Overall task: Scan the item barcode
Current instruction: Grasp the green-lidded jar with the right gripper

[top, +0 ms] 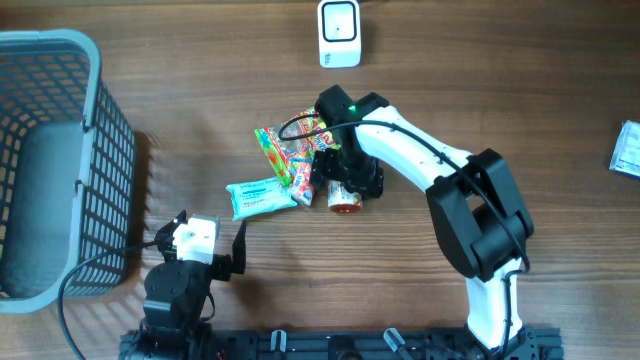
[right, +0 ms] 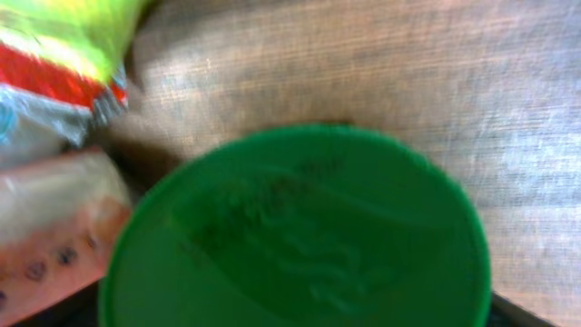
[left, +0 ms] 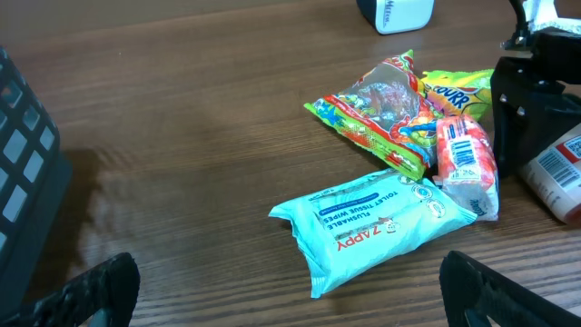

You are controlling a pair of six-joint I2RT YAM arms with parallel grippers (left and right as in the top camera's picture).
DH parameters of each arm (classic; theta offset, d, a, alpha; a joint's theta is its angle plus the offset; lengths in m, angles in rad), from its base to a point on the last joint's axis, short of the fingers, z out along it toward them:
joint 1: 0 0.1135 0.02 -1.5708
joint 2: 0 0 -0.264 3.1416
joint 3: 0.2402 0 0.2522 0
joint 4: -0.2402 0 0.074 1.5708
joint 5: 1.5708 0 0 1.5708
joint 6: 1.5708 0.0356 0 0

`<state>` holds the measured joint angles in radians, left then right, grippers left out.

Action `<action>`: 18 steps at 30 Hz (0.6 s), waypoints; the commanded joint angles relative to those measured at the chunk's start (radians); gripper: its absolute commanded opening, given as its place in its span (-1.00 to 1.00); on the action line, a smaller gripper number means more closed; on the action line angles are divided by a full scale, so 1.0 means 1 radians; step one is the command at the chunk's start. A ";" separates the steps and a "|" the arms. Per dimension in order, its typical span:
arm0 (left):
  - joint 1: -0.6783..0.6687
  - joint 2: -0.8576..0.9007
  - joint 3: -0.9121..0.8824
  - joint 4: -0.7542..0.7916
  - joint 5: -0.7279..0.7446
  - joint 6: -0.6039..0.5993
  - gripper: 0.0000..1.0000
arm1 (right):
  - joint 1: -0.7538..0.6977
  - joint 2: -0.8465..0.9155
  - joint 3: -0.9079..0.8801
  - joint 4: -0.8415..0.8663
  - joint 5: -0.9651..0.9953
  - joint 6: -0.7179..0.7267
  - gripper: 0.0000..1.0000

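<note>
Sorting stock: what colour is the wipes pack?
The wipes pack is teal; best in left wrist view.

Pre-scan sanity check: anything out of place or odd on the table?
Nothing looks spilled or torn. The can appears to lie on its side beside the overlapping candy bags, and the wipes pack sits askew next to them. One stray packet lies alone at the far right, partly cut off in the overhead view.
</note>
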<state>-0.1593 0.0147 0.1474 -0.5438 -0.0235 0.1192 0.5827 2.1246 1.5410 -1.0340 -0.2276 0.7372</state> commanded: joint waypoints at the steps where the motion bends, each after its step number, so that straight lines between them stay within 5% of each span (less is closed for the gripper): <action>1: 0.006 -0.006 0.000 -0.003 0.016 0.008 1.00 | -0.038 0.012 -0.011 0.010 0.078 -0.005 0.64; 7: 0.006 -0.006 0.000 -0.003 0.016 0.008 1.00 | -0.067 0.012 -0.011 0.033 0.128 0.020 0.61; 9: 0.006 -0.006 0.000 -0.003 0.016 0.008 1.00 | -0.067 0.012 -0.011 0.051 0.130 0.026 0.87; 11: 0.006 -0.006 0.000 -0.003 0.016 0.008 1.00 | -0.067 0.012 -0.011 0.082 0.109 0.031 0.92; 18: 0.006 -0.006 0.000 -0.003 0.016 0.008 1.00 | -0.067 0.011 -0.006 0.161 0.020 -0.188 0.91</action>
<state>-0.1593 0.0147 0.1474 -0.5438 -0.0231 0.1196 0.5140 2.1246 1.5379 -0.8639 -0.1703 0.6247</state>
